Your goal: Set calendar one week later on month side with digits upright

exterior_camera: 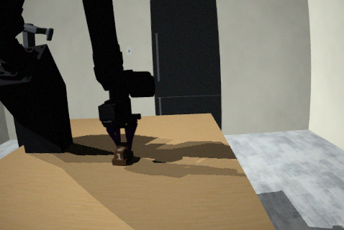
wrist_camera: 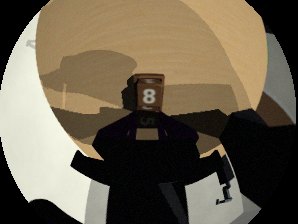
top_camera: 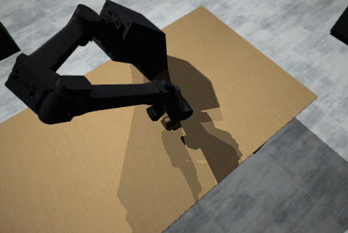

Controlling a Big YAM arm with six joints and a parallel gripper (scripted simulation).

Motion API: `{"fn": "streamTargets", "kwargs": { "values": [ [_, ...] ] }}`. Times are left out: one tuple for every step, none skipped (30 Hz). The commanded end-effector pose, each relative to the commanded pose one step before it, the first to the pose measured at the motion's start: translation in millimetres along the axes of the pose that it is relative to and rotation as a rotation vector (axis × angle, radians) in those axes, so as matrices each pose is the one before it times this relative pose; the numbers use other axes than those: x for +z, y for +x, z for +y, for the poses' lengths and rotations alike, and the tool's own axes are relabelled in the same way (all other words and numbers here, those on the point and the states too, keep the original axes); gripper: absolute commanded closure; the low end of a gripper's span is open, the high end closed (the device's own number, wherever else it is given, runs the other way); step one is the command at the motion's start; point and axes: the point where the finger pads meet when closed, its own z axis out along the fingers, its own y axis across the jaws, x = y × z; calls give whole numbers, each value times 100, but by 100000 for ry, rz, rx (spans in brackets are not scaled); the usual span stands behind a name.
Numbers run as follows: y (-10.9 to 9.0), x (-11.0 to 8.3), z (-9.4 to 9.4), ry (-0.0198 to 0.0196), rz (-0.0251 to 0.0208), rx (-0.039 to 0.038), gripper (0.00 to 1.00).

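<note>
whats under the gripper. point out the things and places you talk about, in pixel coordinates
Under the gripper (top_camera: 172,123) (exterior_camera: 123,146) (wrist_camera: 147,113) is a brown cube showing an 8 (wrist_camera: 149,96). Its fingers and dark shadow hide the rest, so the tray's floor can't be made out.
</note>
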Motion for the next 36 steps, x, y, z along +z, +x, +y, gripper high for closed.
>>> {"fn": "streamTargets", "kwargs": {
  "values": [
    [90,-1232,-204,-806,-90,-957,75],
    [0,-36,2,-4,-3,4,75],
    [-14,-23,-5,33,-7,43,75],
    [-118,67,-61,321,-53,346,75],
    [-94,46,-47,252,-47,272,75],
    [8,-40,7,-28,-4,-22,75],
    [96,-113,52,-266,49,-271,75],
    [104,-117,55,-281,65,-287,75],
    [20,-47,21,-70,3,-46,75],
    [-55,18,-30,152,-28,158,75],
    [-107,63,-59,296,-50,304,75],
    [-71,35,-35,192,-37,207,75],
    [0,0,0,0,0,0,75],
    [0,0,0,0,0,0,75],
    [183,93,-265,468,72,-607,75],
    [20,-140,142,-410,13,-30,75],
    [10,-141,151,-421,12,4,75],
    [-13,-75,81,-200,2,62,75],
    [-43,18,-21,115,-24,125,75],
    [-84,54,-43,228,-41,244,75],
    [-59,35,-30,160,-30,172,75],
    [16,-29,10,-48,3,-47,75],
    [64,-30,-15,-43,37,-188,75],
    [73,-8,-30,6,28,-209,75],
    [22,-9,-18,14,5,-77,75],
    [-8,-31,22,-66,-1,19,75],
    [-35,-13,30,-32,-12,114,75],
    [-42,1,17,10,-15,133,75],
    [-24,1,7,15,-9,74,75],
    [0,0,0,0,0,0,75],
    [0,0,0,0,0,0,75],
    [77,63,-136,261,13,-271,75],
    [12,-8,1,-17,10,-32,75],
    [2,-12,12,-35,4,-1,75],
    [0,-8,8,-23,1,1,75],
    [0,-4,4,-12,0,0,75]
  ]
}}
